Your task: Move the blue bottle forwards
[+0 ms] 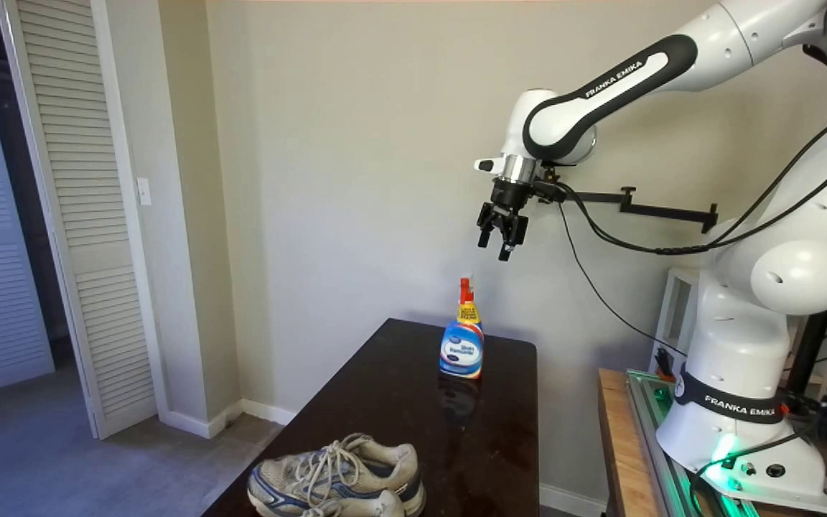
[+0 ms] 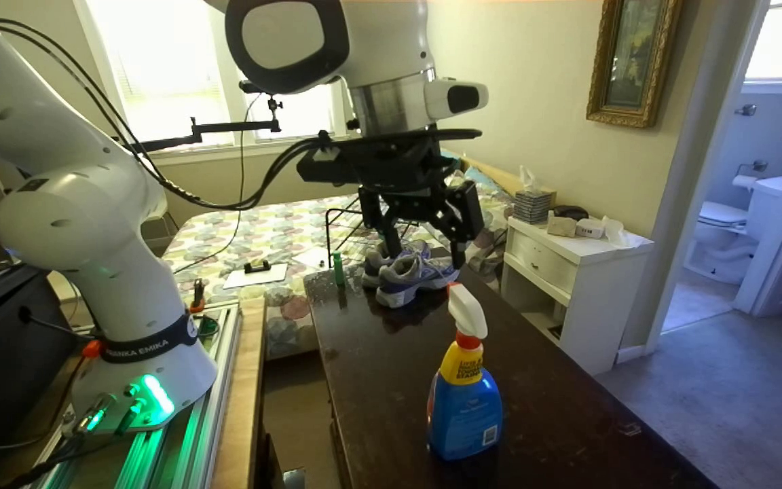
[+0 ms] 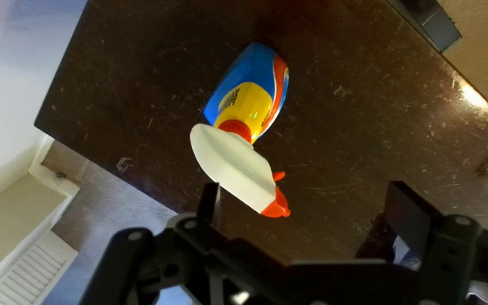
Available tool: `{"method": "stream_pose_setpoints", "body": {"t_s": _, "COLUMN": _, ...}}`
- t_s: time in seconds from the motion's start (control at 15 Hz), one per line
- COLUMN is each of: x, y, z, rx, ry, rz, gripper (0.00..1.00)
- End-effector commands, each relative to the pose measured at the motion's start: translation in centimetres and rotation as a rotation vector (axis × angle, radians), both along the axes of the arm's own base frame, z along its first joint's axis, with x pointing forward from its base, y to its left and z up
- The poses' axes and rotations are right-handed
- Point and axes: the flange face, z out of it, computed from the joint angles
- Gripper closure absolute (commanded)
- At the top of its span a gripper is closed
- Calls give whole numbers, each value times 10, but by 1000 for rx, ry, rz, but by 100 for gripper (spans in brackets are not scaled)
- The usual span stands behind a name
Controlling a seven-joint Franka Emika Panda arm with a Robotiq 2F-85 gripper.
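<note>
The blue bottle [image 1: 462, 350] is a spray bottle with a whitish label, yellow neck and orange-red collar. It stands upright on the dark table [image 1: 496, 438]. In an exterior view [image 2: 466, 414] its white trigger head shows. In the wrist view the bottle [image 3: 252, 80] is seen from above, with its orange-red nozzle pointing down and right. My gripper [image 1: 494, 248] is open and empty, above the height of the bottle in that exterior view. It also shows open in an exterior view [image 2: 425, 252]. In the wrist view the fingers [image 3: 306, 186] are wide apart, and nothing is held.
A pair of grey and blue sneakers [image 1: 342, 474] sits on the table, also in an exterior view [image 2: 408, 275]. A small green object [image 2: 339, 268] stands beside them. A white nightstand [image 2: 578, 261] and a bed [image 2: 282, 238] are beyond the table. A wall borders it.
</note>
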Motion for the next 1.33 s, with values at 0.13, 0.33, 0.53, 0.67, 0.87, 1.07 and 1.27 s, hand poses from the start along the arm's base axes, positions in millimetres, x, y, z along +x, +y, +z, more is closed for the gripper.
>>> {"method": "stream_pose_setpoints", "body": {"t_s": 0.13, "x": 27, "y": 9, "z": -11, "rx": 93, "ry": -37, "rz": 283, "gripper": 0}}
{"method": "stream_pose_setpoints", "body": {"t_s": 0.33, "x": 52, "y": 5, "z": -29, "rx": 167, "ry": -42, "rz": 415, "gripper": 0}}
{"method": "stream_pose_setpoints", "body": {"t_s": 0.53, "x": 71, "y": -8, "z": -44, "rx": 278, "ry": -19, "rz": 521, "gripper": 0}}
{"method": "stream_pose_setpoints", "body": {"t_s": 0.67, "x": 80, "y": -19, "z": -50, "rx": 338, "ry": -19, "rz": 550, "gripper": 0}}
{"method": "stream_pose_setpoints", "body": {"t_s": 0.87, "x": 93, "y": -38, "z": -48, "rx": 341, "ry": -7, "rz": 539, "gripper": 0}}
{"method": "stream_pose_setpoints", "body": {"t_s": 1.07, "x": 86, "y": -40, "z": -45, "rx": 295, "ry": -10, "rz": 512, "gripper": 0}}
{"method": "stream_pose_setpoints", "body": {"t_s": 1.27, "x": 88, "y": -43, "z": -46, "rx": 292, "ry": -7, "rz": 508, "gripper": 0}}
